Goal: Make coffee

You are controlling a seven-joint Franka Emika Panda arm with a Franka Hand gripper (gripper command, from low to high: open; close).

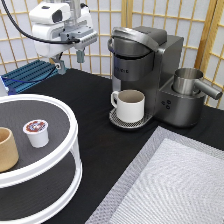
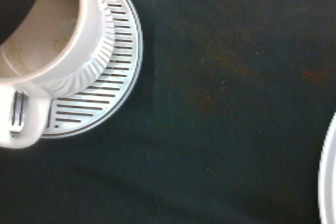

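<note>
A: Where is the coffee pod [image 1: 36,132]?

B: It stands upright on the upper tier of the round white two-tier stand [image 1: 69,160], at the exterior view's left, foil top up. A tan cup [image 1: 7,148] sits just beside it, nearer the exterior view's left edge. Nothing is touching the pod.

A: And the gripper?

B: The gripper [image 1: 70,60] hangs low at the exterior view's top left, above the dark table [image 1: 95,95] and well apart from the pod. The wrist points straight down, fingers downward. The two fingers [image 1: 80,55] are spread with a clear gap between them, and they carry nothing.

A: What lies beyond?

B: A grey coffee machine [image 1: 147,70] stands right of centre, its lid closed. A white mug [image 1: 129,104] sits on the round slotted drip tray [image 1: 116,120] under the spout. In the wrist view the mug [image 2: 41,45] and the tray [image 2: 97,100] show from above, over the dark table. A pale woven mat [image 1: 175,185] covers the exterior view's bottom right.
</note>
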